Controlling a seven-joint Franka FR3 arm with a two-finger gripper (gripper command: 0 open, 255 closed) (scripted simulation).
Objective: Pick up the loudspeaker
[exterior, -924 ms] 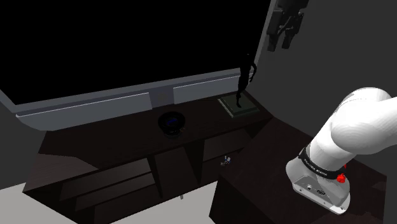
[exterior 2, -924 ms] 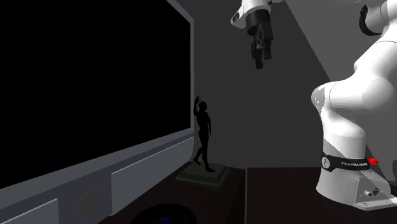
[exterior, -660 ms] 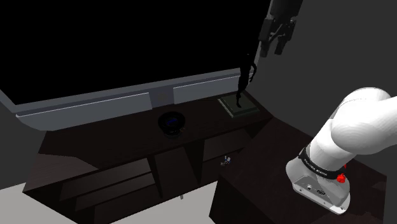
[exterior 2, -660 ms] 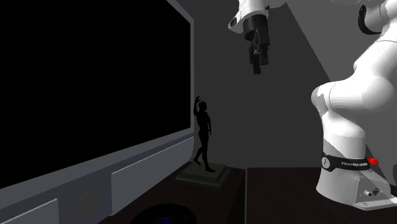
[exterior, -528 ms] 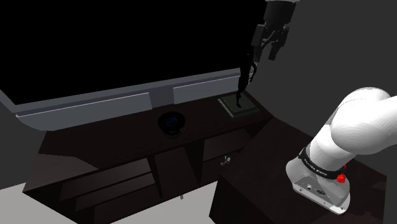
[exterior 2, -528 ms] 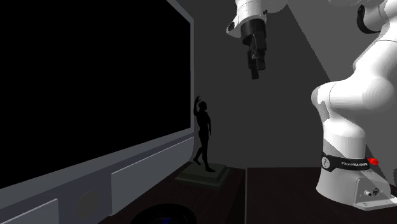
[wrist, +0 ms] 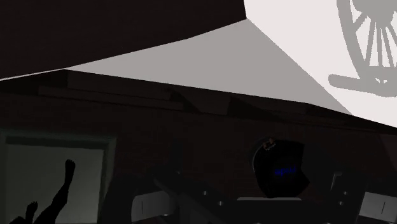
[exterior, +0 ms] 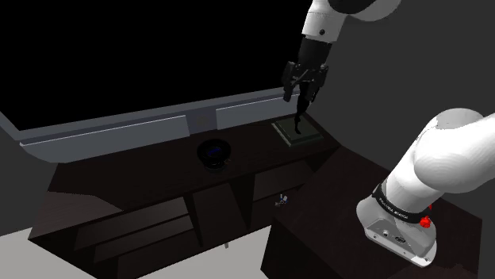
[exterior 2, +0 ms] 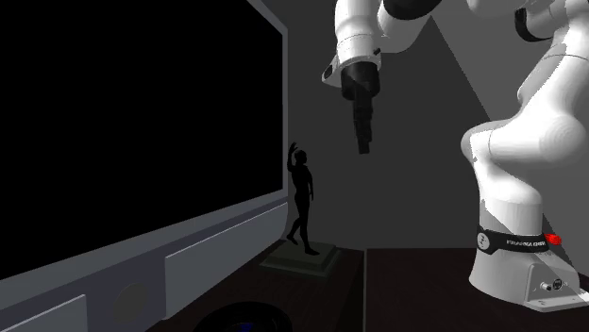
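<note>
Gripper [exterior: 300, 97] hangs high over the end of the dark cabinet [exterior: 135, 181] at the shoulder view's right, pointing down. From that cam it sits in front of a black figurine [exterior 2: 301, 200], whose lower legs show just below the fingertips. In the second exterior view the gripper is above the figurine and off toward that view's right, apart from it. Jaws spread, nothing btwn them. The wrist view has the two fingers [wrist: 149, 205] well apart.

Loudspeaker [exterior: 214, 152]: small, round, dark w/ a blue mark. It sits on the cabinet top near the middle, just in front of the grey frame [exterior: 143, 127] that edges a big black panel [exterior: 159, 55]. It's at the shoulder view's left of the figurine, lower than the gripper and well apart from it. In the wrist view it lies ahead, btwn the lines of the two fingers, untouched.

Figurine stands upright, one arm raised, on a pale square plinth [exterior: 300, 133]. White arm [exterior: 428, 174] rises from the dark stand [exterior: 317, 238]. Wrist view also has pale grey floor [wrist: 191, 70] and a grey spoked wheel shape [wrist: 369, 38] against white.
</note>
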